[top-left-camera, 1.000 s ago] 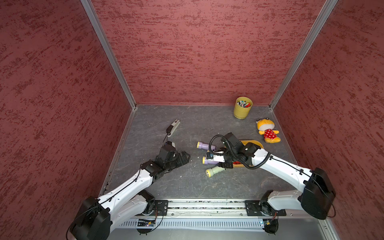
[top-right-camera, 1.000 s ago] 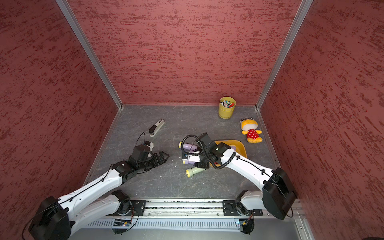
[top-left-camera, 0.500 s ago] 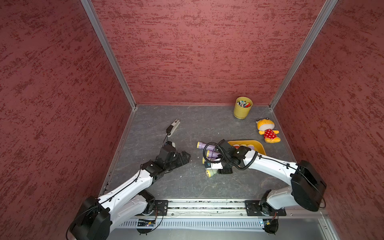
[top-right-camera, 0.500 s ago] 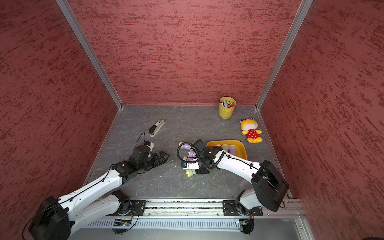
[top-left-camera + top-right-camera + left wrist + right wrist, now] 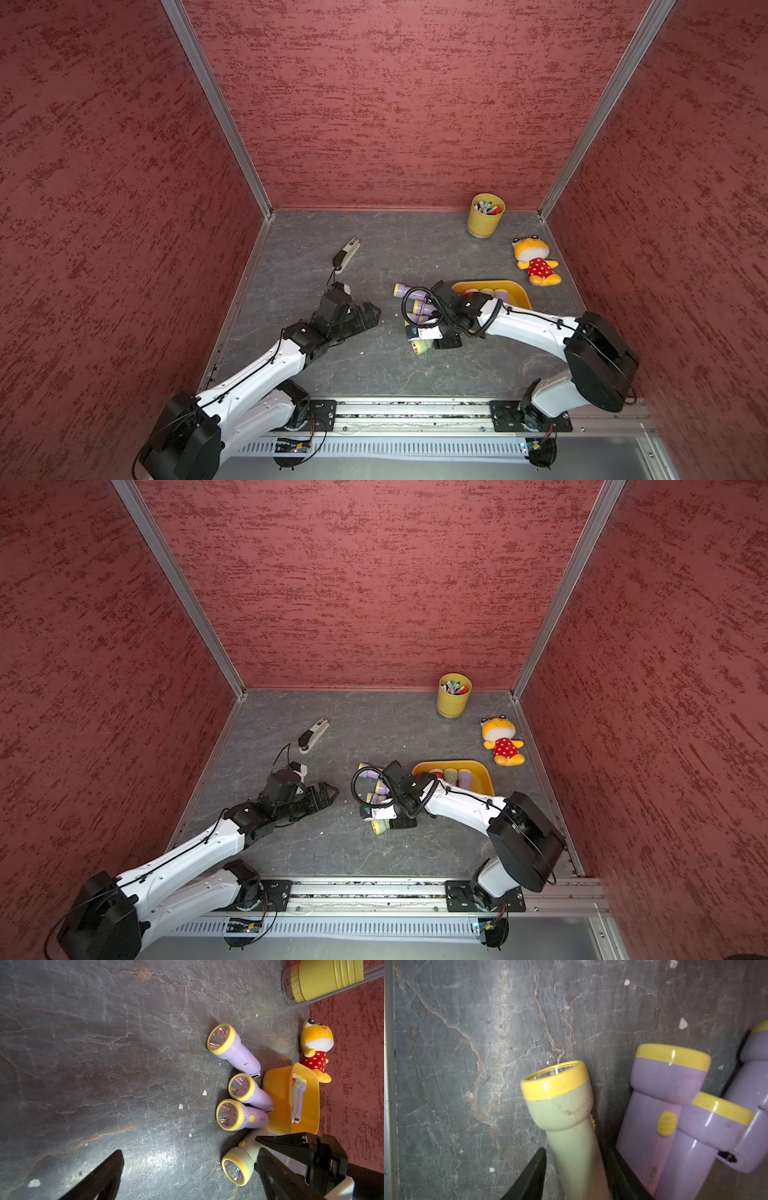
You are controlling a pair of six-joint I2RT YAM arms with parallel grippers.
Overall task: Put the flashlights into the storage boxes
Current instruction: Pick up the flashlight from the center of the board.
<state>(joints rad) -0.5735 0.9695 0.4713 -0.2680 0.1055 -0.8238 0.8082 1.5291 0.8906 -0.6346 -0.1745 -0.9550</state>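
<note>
Right gripper [image 5: 576, 1153]: jaws straddle handle of pale green flashlight [image 5: 560, 1105] lying on table [image 5: 467, 1043]. Clamped or loose, can't tell; handle end cut off. Left gripper [image 5: 368, 311] spread wide, empty. Three lilac flashlights [image 5: 234, 1049] on table beside tray [image 5: 484, 771]. Tray contents half hidden by right arm [image 5: 461, 806].

A yellow cup of pens [image 5: 485, 222] stands on the grey counter [image 5: 399, 249] near the back right corner, an orange plush toy [image 5: 536, 262] in a red dotted dress lying nearby. A grey-white stapler-shaped device [image 5: 345, 254] lies well apart, toward the left wall [image 5: 124, 208].
</note>
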